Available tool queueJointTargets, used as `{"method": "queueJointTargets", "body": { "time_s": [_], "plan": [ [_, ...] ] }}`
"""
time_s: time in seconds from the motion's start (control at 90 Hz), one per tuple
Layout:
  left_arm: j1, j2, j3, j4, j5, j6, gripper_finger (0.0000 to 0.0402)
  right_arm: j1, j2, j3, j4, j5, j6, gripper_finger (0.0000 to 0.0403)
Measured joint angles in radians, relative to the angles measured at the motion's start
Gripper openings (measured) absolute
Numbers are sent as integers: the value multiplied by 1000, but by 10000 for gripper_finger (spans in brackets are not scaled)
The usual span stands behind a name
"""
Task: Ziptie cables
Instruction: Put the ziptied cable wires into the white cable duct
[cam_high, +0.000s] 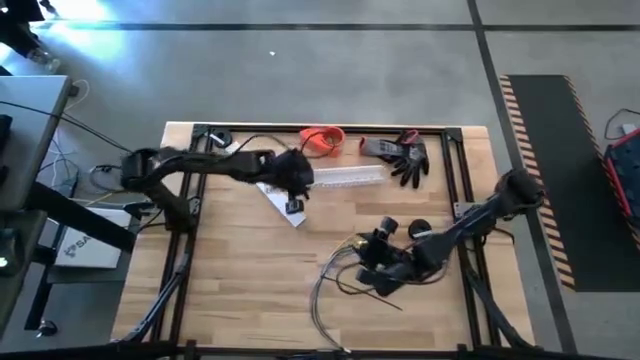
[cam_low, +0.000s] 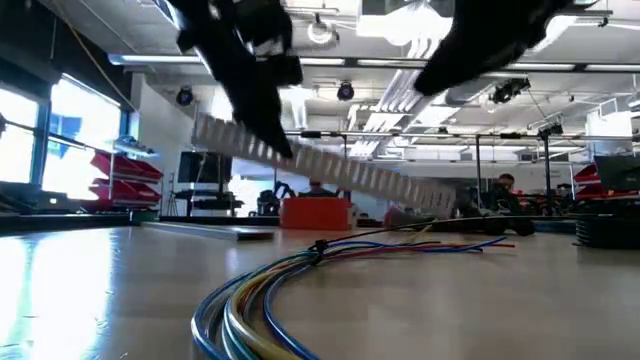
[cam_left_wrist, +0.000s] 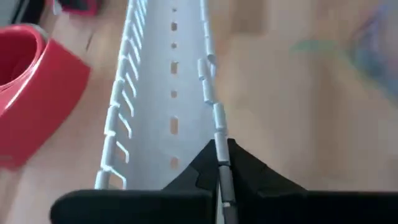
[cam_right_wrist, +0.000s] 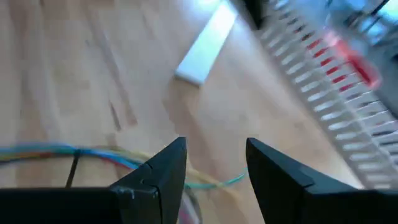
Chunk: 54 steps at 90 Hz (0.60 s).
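The cables (cam_high: 345, 268), a loose curved bundle cinched by a dark tie, lie on the near right part of the desk (cam_high: 240, 270), and the right gripper (cam_right_wrist: 214, 163) hangs just above them, released, its fingers apart and holding nothing. Farther back, the left gripper (cam_left_wrist: 221, 168) is clenched on one side wall of the white channel (cam_high: 345, 177), which it holds tilted above the desk, with a flat white strip (cam_high: 280, 203) under it and a red roll (cam_high: 322, 139) beyond.

Coloured cables (cam_low: 290, 270), bundled, curved on table
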<state>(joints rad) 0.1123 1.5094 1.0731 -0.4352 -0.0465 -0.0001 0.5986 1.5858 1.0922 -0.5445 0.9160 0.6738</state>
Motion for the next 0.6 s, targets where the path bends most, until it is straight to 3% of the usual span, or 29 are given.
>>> {"method": "queueJointTargets", "body": {
  "time_s": [0.189, 0.389, 0.478, 0.6],
  "plan": [
    [-251, -94, -17, -176, -28, -249, 0, 69, -103, 6, 6, 156, -30, 151],
    [-404, -93, -128, -219, -191, -465, 0, 91, -135, 6, 8, 234, -90, 151],
    [-428, -92, -187, -218, -246, -490, 0, 91, -135, 6, 12, 231, -96, 151],
    [-418, -91, -290, -108, -264, -394, 0, 91, -133, 6, 13, 227, -96, 151]
  ]
}}
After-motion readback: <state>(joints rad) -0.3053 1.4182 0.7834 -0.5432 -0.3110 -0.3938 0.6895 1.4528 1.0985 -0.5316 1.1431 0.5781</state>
